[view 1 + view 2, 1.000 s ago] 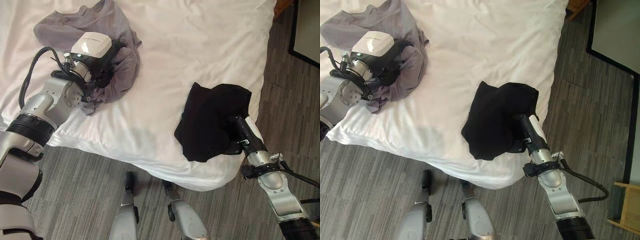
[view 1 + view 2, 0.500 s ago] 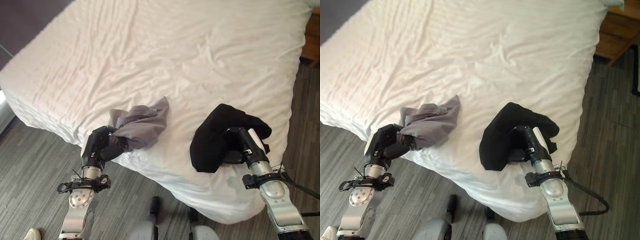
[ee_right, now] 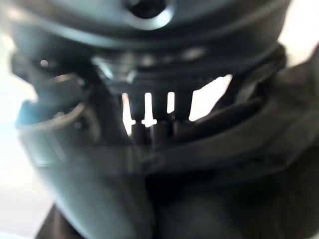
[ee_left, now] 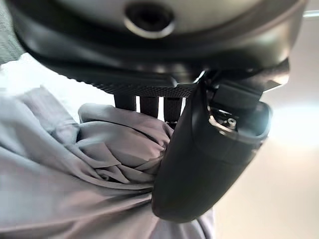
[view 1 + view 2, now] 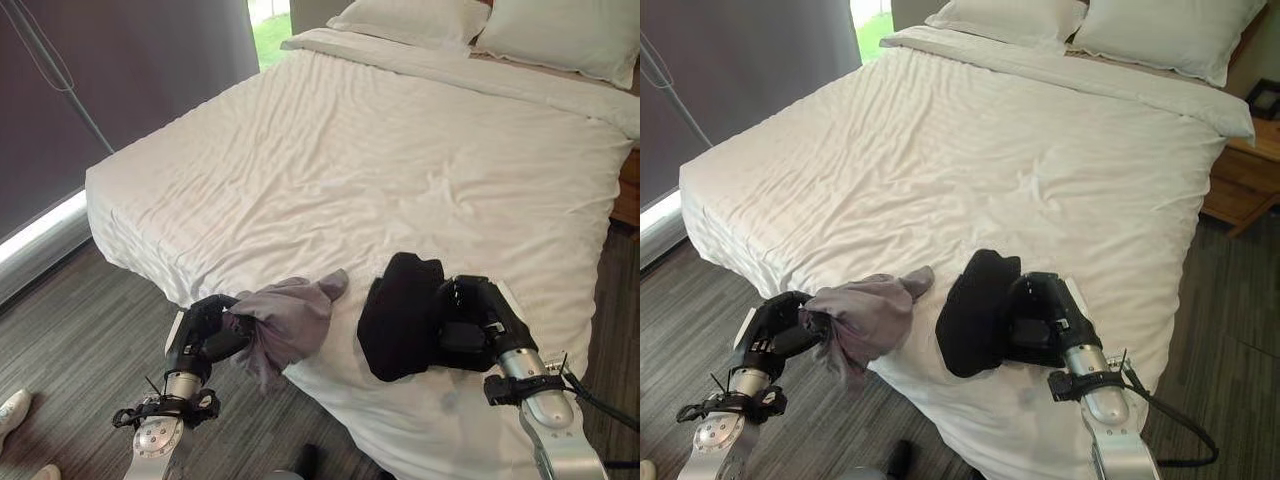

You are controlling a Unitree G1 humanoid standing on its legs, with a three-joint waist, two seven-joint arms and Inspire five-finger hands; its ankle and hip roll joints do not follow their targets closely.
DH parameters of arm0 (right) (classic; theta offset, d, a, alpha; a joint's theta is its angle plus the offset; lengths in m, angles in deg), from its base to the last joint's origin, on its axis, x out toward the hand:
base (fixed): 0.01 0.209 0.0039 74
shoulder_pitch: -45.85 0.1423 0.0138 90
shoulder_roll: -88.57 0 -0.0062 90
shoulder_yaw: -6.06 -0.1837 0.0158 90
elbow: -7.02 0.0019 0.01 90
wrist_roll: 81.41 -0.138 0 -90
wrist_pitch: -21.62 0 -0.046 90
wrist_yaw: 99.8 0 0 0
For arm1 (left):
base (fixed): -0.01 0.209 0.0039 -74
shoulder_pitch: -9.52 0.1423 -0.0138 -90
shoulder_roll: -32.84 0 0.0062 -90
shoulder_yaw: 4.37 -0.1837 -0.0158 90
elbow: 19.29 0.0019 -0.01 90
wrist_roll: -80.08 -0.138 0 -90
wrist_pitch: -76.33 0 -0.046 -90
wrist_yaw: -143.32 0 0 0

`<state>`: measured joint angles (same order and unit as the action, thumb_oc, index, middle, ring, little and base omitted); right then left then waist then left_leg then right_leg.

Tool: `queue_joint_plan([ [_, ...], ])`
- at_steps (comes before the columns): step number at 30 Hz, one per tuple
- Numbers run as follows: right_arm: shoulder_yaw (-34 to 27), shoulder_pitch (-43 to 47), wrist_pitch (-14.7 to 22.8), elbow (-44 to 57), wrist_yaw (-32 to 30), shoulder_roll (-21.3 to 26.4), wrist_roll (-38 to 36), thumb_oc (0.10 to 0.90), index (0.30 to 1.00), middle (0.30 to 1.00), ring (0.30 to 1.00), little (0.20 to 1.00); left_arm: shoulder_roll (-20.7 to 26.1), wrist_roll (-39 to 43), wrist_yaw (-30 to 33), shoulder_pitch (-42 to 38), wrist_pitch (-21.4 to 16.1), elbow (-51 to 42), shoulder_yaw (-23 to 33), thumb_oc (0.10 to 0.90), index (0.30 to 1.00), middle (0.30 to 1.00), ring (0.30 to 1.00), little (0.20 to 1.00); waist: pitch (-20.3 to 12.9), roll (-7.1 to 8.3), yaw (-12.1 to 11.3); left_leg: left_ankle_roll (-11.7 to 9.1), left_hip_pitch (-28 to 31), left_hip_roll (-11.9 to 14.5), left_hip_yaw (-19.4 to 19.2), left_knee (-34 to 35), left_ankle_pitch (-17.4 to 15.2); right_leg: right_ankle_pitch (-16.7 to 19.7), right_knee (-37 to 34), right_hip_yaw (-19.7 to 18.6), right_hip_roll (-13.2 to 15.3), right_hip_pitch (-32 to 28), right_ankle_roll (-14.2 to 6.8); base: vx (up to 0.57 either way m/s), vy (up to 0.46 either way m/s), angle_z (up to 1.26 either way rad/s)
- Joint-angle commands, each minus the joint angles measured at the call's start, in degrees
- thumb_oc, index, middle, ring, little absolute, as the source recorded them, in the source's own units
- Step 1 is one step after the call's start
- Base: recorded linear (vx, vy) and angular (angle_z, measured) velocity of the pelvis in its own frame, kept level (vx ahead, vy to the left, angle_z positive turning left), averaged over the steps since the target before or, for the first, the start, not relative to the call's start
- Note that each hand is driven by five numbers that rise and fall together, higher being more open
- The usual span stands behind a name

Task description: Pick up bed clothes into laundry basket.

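At the front edge of the wide bed with rumpled white sheets, the left hand is clutching a crumpled grey cloth garment in curled fingers (part of it is drooping over the mattress edge). To its right, the right hand is gripping a bunched black cloth garment, which is held up over the sheet near the bed's front edge, just beside the grey one.
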<state>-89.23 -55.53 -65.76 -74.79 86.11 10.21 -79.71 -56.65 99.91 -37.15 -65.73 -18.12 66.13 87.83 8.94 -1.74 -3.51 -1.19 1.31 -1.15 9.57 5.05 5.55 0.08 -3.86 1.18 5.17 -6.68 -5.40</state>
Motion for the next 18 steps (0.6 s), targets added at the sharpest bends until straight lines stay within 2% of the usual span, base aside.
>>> queue_joint_plan([
  [1, 0.37, 4.62, 3.70, 0.31, -1.23, 3.49, 4.66, 0.400, 0.300, 0.300, 0.300, 0.300, 3.52, -0.38, -0.69, -7.91, -5.41, -4.80, -2.19, 0.400, 0.300, 0.300, 0.300, 0.300, -4.89, 3.01, 0.27, 1.09, -0.03, 0.69, -2.81, -4.29, -7.86, -6.37, 11.66, -2.61, 4.97, 3.85, -3.53, -0.06, 0.113, -0.03],
  [4, 1.10, 4.10, 3.71, -0.41, -1.07, 3.14, 4.83, 0.400, 0.300, 0.300, 0.300, 0.300, 4.20, -1.14, -2.12, -9.19, -5.17, -5.02, -4.92, 0.400, 0.300, 0.300, 0.300, 0.300, -3.90, 3.52, 0.95, 1.70, 0.66, 0.32, -3.82, -3.95, -8.25, -5.92, 13.01, -3.87, 5.45, 4.95, -4.23, -0.03, 0.090, -0.04],
  [7, 2.73, 3.10, 3.23, -1.56, -2.41, 5.35, 13.87, 0.400, 0.300, 0.300, 0.300, 0.300, 4.01, -2.35, -1.65, -11.41, -5.26, -4.91, -7.12, 0.400, 0.300, 0.300, 0.300, 0.300, -2.39, 4.26, 2.09, 2.11, 1.08, -0.07, -5.93, -3.16, -8.44, -4.05, 12.91, -5.49, 6.36, 6.49, -5.33, -0.06, 0.149, -0.50],
  [8, 2.48, 2.14, 3.17, -1.09, -2.57, 5.39, 14.76, 0.400, 0.300, 0.300, 0.300, 0.300, 3.74, -1.77, -1.62, -11.53, -5.27, -4.66, -7.53, 0.400, 0.300, 0.300, 0.300, 0.300, -2.10, 4.47, 2.38, 2.14, 1.01, -0.14, -6.41, -2.94, -8.39, -3.36, 12.70, -5.91, 6.46, 6.83, -5.52, -0.08, 0.122, -0.34],
  [9, 1.85, 0.56, 3.31, -0.94, -3.82, 4.58, 13.83, 0.400, 0.300, 0.300, 0.300, 0.300, 3.58, -0.80, -1.14, -12.01, -5.08, -4.36, -8.48, 0.400, 0.300, 0.300, 0.300, 0.300, -1.36, 4.98, 3.84, 2.12, 0.72, -0.19, -7.41, -2.73, -8.26, -1.91, 12.20, -6.70, 6.42, 7.70, -5.71, -0.06, 0.073, -0.25],
  [10, 1.73, 0.40, 3.27, -0.81, -3.79, 4.53, 13.83, 0.400, 0.300, 0.300, 0.300, 0.300, 3.62, -0.77, -1.13, -12.09, -5.16, -4.23, -8.60, 0.400, 0.300, 0.300, 0.300, 0.300, -1.48, 4.99, 3.50, 2.14, 0.64, -0.15, -7.67, -2.70, -8.26, -1.78, 12.11, -6.96, 6.37, 7.88, -5.74, -0.25, 0.117, -0.47],
  [11, 1.29, -0.74, 3.69, -0.74, -4.17, 3.95, 12.58, 0.400, 0.300, 0.300, 0.300, 0.300, 5.91, -1.99, -0.58, -11.61, -5.16, -4.41, -8.29, 0.400, 0.300, 0.300, 0.300, 0.300, 0.72, 5.99, 6.23, 1.80, -0.37, 0.35, -12.42, -2.08, -7.94, 3.57, 9.20, -8.75, 6.33, 11.50, -7.15, -0.17, 0.081, -0.55],
  [12, 1.28, -0.73, 3.65, -0.73, -4.16, 3.91, 12.58, 0.400, 0.300, 0.300, 0.300, 0.300, 5.94, -1.98, -0.59, -11.64, -5.17, -4.37, -8.30, 0.400, 0.300, 0.300, 0.300, 0.300, 0.45, 5.97, 6.03, 1.82, -0.30, 0.37, -12.58, -1.89, -8.29, 3.37, 9.02, -8.90, 6.30, 11.54, -7.19, -0.27, 0.110, -0.88],
  [13, 1.17, -0.99, 3.93, 0.16, -4.48, 3.81, 12.04, 0.400, 0.300, 0.300, 0.300, 0.300, 7.05, -2.22, 0.06, -11.31, -4.98, -2.98, -8.16, 0.400, 0.300, 0.300, 0.300, 0.300, 1.74, 6.19, 7.73, 1.78, -0.64, 1.13, -14.98, -1.86, -8.34, 4.91, 9.49, -7.97, 6.41, 13.50, -7.58, -0.18, 0.078, -1.54],
  [14, 1.23, -0.90, 4.05, 1.02, -4.08, 3.91, 11.74, 0.400, 0.300, 0.300, 0.300, 0.300, 8.09, -2.64, 0.27, -11.64, -5.18, -2.32, -7.58, 0.400, 0.300, 0.300, 0.300, 0.300, 2.20, 5.79, 7.88, 1.51, -1.35, 2.35, -17.59, -2.23, -7.86, 3.90, 10.69, -5.54, 6.27, 14.80, -7.33, -0.39, 0.233, -1.89],
  [15, 2.16, 0.88, 3.97, 1.01, -4.35, 3.93, 11.59, 0.400, 0.300, 0.300, 0.300, 0.300, 9.42, -3.81, 1.79, -13.06, -5.11, -1.98, -6.00, 0.400, 0.300, 0.300, 0.300, 0.300, 2.17, 4.69, 7.51, 1.46, -1.47, 4.69, -24.01, -3.17, -7.40, 0.94, 18.57, 6.64, 9.65, 13.80, -6.06, -0.31, 0.196, -2.04],
  [16, 2.21, 1.05, 3.96, 0.97, -4.38, 3.91, 11.60, 0.400, 0.300, 0.300, 0.300, 0.300, 9.44, -3.81, 1.81, -13.15, -5.12, -1.95, -5.93, 0.400, 0.300, 0.300, 0.300, 0.300, 2.32, 4.79, 7.45, 1.42, -1.55, 4.71, -24.14, -3.29, -7.32, 0.80, 19.05, 6.48, 9.67, 14.12, -5.94, -0.25, 0.205, -1.55],
  [18, 3.02, 1.98, 4.21, 0.95, -4.79, 2.81, 10.92, 0.400, 0.300, 0.300, 0.300, 0.300, 9.67, -4.30, 2.49, -13.80, -5.41, -2.96, -4.08, 0.400, 0.300, 0.300, 0.300, 0.300, 1.68, 4.60, 7.57, 2.34, -0.69, 5.74, -30.41, -2.93, -6.84, -1.90, 26.87, 11.82, 12.10, 11.18, -4.58, -0.19, 0.152, -1.97],
])
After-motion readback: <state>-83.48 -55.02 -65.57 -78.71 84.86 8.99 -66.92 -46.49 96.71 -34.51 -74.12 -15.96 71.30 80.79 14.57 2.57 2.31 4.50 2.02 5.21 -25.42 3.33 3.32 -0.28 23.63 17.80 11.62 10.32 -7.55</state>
